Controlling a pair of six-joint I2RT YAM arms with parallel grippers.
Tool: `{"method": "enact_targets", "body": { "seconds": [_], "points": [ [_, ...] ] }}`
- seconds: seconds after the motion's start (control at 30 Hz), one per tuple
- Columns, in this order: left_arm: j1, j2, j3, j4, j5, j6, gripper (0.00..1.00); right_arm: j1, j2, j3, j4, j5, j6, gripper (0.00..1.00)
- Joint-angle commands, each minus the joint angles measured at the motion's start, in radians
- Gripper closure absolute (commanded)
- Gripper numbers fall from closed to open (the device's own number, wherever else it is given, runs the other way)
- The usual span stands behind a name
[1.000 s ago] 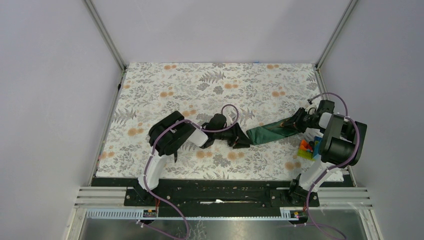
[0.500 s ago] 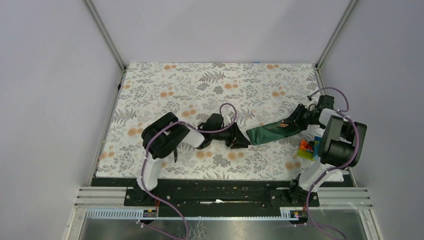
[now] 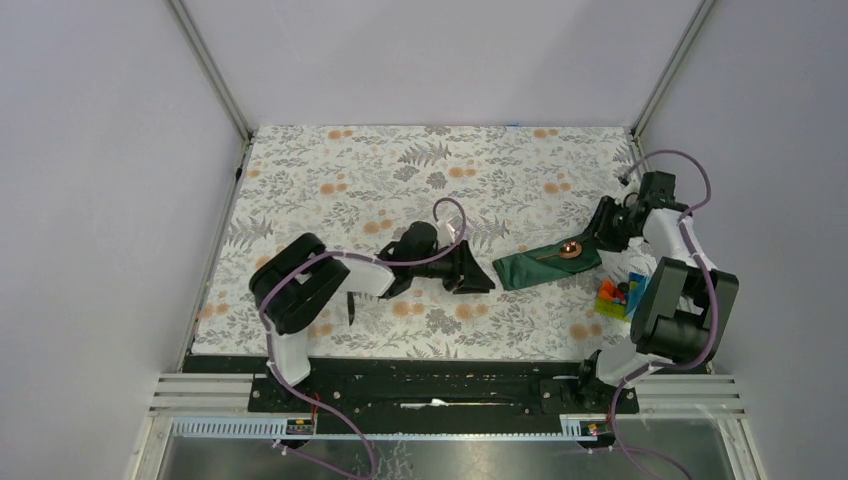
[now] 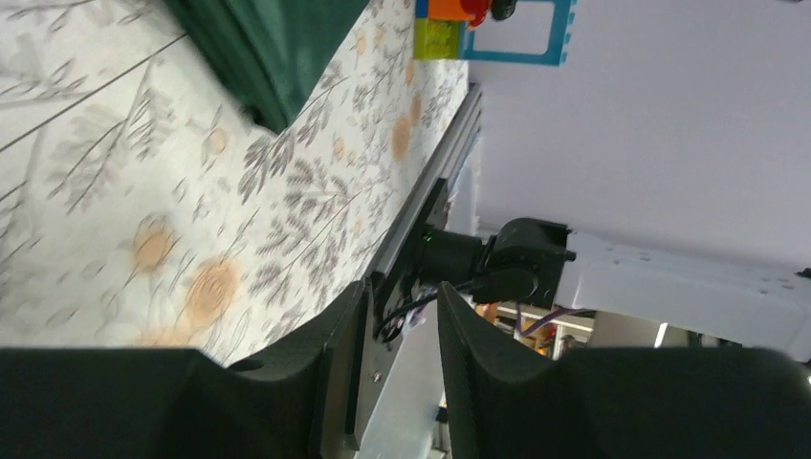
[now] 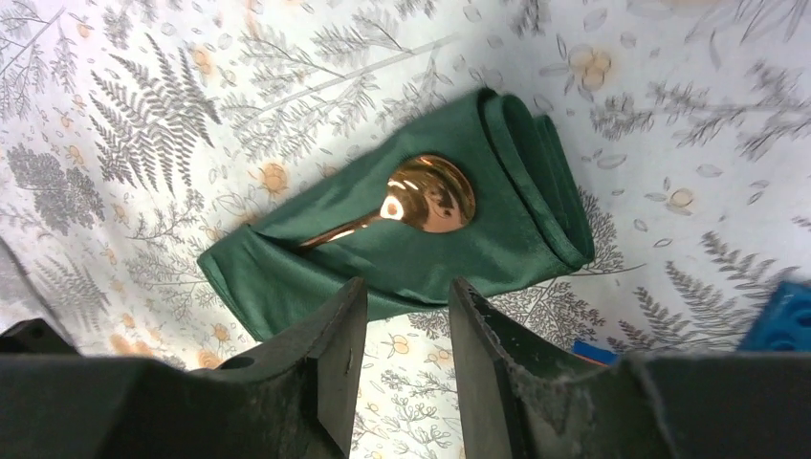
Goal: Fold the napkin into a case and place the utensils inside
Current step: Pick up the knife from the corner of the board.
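The dark green napkin lies folded into a long narrow pouch on the right part of the floral tablecloth; the copper spoon rests on it, bowl up near the rolled right end, its handle slipping under a fold toward the left; the right gripper hangs over the cloth's right end, jaws apart and empty; the left gripper is raised just beside the left end, its jaws a little apart with nothing between them; bright toy blocks sit near the table's right edge.
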Motion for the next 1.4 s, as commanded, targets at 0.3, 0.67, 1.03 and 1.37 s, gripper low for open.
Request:
{"method": "enact_targets", "body": {
  "seconds": [0.3, 0.67, 1.03, 1.37],
  "points": [
    [0.336, -0.662, 0.001, -1.174, -0.506, 0.752, 0.24, 0.652, -0.208, 0.118, 0.065, -0.043, 0.002, 0.26],
    [0.549, -0.664, -0.043, -1.295, -0.752, 0.533, 0.21, 0.848, -0.078, 0.187, 0.141, -0.145, 0.322, 0.01],
    [0.530, -0.338, 0.104, -1.368, -0.831, 0.476, 0.45, 0.830, -0.225, -0.004, 0.112, 0.038, 0.330, 0.01],
    [0.482, -0.196, 0.149, -1.394, -0.876, 0.428, 0.51, 0.805, -0.297, -0.039, 0.077, 0.072, 0.273, 0.00]
  ]
}}
